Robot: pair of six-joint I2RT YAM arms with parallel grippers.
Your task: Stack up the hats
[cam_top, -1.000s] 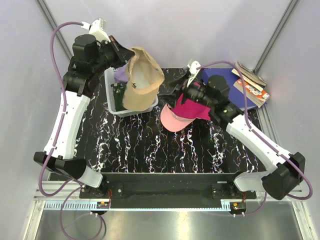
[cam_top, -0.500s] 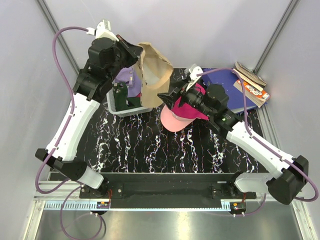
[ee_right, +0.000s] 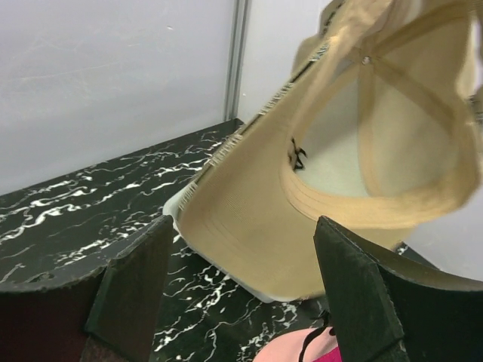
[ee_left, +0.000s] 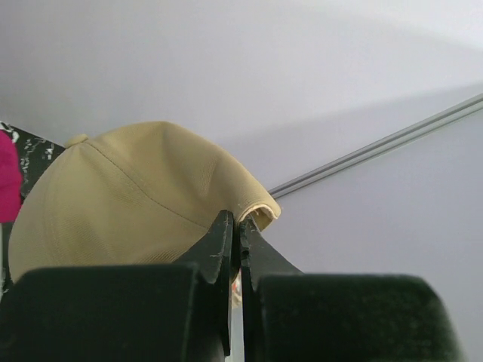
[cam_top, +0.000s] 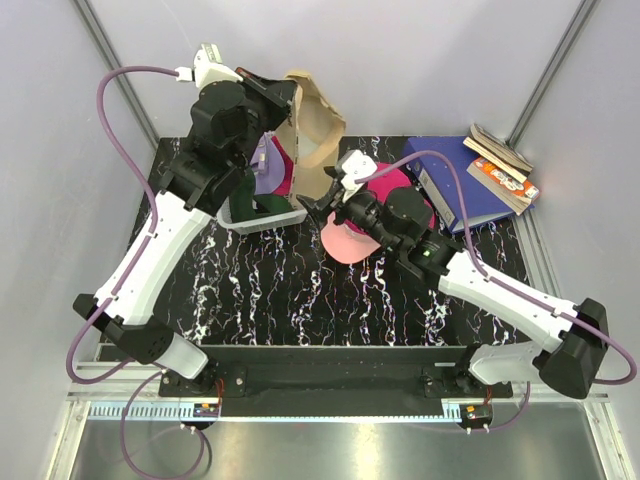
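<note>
My left gripper is shut on the edge of a tan hat and holds it in the air over the right side of the basket. In the left wrist view the tan hat's crown bulges just beyond my shut left gripper. My right gripper is open, just below the hanging hat. From the right wrist, the tan hat's underside and brim hang just ahead of the open right gripper. A magenta hat sits on a light pink hat on the table. A lavender hat and a dark green hat lie in the basket.
The grey mesh basket stands at the back left of the black marbled table, its pale rim showing under the tan brim. A blue binder and stacked booklets lie at the back right. Walls close in behind.
The left arm has swung the tan hat to the right, turning it on edge. The right gripper has moved slightly left, still close to the tan hat.
</note>
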